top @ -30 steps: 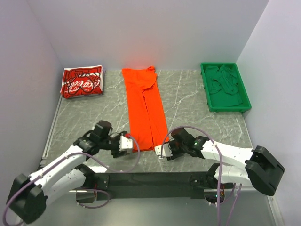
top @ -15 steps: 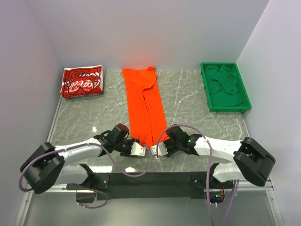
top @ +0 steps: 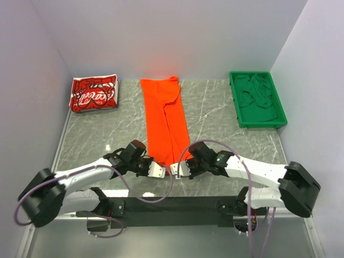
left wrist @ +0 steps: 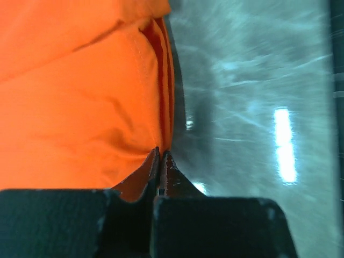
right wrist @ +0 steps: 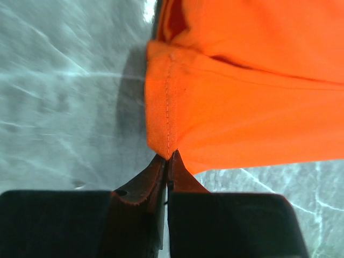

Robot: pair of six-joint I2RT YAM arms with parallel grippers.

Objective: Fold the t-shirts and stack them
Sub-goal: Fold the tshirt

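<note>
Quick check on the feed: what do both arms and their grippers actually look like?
The left arm and right arm have white links with black joints. Purple cables loop along each. The left gripper and right gripper have black bodies and black fingers tapering to thin tips.

The orange t-shirt (top: 165, 123) is soft matt cloth with a stitched hem. The red t-shirt (top: 94, 93), far left, is matt cloth printed white. The table (top: 215, 118) is smooth, grey-veined and glossy. The green tray (top: 262, 125), far right, is shiny plastic. The left gripper (left wrist: 159, 155) and right gripper (right wrist: 167, 159) are matt black.
</note>
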